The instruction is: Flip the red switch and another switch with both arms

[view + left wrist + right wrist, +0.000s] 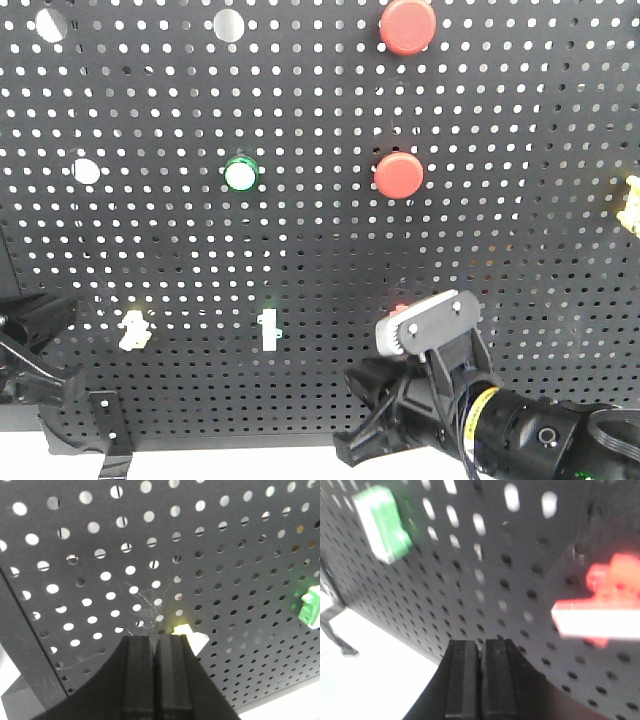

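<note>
Either side of the white toggle (267,328), my closed left claw (154,645) hovers by the cream switch (192,639), my closed right claw (481,647) by the red switch (615,587); the red one seems flipped already

Black perforated metal pegboard panel (300,100), upright.
- Two large round red plastic push buttons: one at the top edge (407,26), one below it at mid-height (399,175).
- Round green-ringed lit button (240,174), left of the lower red one.
- Three round silver-white discs: (52,24), (228,23), (87,171).
- Straight white toggle on a green base (267,329), lower centre.
- Yellow clip-like part (632,205), right edge, cut off.
</note>
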`<state>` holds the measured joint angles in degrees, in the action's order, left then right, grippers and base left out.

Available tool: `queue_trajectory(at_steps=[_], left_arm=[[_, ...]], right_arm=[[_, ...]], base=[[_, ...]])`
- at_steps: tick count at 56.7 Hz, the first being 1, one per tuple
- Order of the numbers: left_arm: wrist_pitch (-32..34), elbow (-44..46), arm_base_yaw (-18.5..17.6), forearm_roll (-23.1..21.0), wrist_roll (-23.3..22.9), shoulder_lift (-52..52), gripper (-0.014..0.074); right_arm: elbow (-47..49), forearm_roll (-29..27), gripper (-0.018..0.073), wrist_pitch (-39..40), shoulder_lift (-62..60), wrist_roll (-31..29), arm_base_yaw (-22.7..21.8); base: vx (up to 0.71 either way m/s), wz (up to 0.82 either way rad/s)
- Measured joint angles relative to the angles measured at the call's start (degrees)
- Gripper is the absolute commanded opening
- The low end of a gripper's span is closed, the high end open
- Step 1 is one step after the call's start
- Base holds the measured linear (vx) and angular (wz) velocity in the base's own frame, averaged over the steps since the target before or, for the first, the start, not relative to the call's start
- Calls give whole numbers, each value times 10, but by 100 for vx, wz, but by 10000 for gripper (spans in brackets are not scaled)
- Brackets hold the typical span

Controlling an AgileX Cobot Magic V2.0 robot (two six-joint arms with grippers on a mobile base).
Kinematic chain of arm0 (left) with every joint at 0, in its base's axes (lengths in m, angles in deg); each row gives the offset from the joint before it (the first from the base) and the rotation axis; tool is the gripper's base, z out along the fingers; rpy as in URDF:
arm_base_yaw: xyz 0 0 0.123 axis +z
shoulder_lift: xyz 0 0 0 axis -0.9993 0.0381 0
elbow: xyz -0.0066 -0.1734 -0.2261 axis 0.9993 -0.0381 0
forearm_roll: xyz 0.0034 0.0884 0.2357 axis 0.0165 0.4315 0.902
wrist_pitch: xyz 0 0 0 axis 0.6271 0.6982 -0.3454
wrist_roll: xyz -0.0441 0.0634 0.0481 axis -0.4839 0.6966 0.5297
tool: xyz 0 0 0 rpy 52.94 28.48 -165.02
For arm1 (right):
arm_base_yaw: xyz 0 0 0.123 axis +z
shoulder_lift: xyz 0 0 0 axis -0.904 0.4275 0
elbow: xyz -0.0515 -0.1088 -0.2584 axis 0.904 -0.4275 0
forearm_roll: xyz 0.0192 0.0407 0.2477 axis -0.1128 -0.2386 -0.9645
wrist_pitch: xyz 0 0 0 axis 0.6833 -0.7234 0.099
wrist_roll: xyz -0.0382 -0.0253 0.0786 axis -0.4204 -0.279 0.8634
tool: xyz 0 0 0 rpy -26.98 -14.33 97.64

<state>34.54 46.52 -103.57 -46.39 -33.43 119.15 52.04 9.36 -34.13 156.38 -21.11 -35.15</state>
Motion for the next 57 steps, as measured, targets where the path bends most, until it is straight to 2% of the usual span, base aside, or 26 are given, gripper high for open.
queue_trajectory(at_steps=[16,29,39,46,53,57], left_arm=[[0,0,0,0,0,0,3],[0,0,0,0,1,0,3],[0,0,0,0,2,0,3],[0,0,0,0,2,0,3],[1,0,0,0,2,0,3],[9,0,0,0,2,0,3]], right_arm=[[0,-26,-6,61,-31,-8,0],[0,-74,-6,60,-61,-44,0],[0,-101,-6,57,-150,-52,-21],[0,-99,-6,12,-235,-61,-52],[-1,-63,-6,-99,-323,-74,-72],[-6,-43,-6,-134,-355,-76,-74]], base=[[0,0],[0,0],[0,0],[0,0],[0,0],[0,0]])
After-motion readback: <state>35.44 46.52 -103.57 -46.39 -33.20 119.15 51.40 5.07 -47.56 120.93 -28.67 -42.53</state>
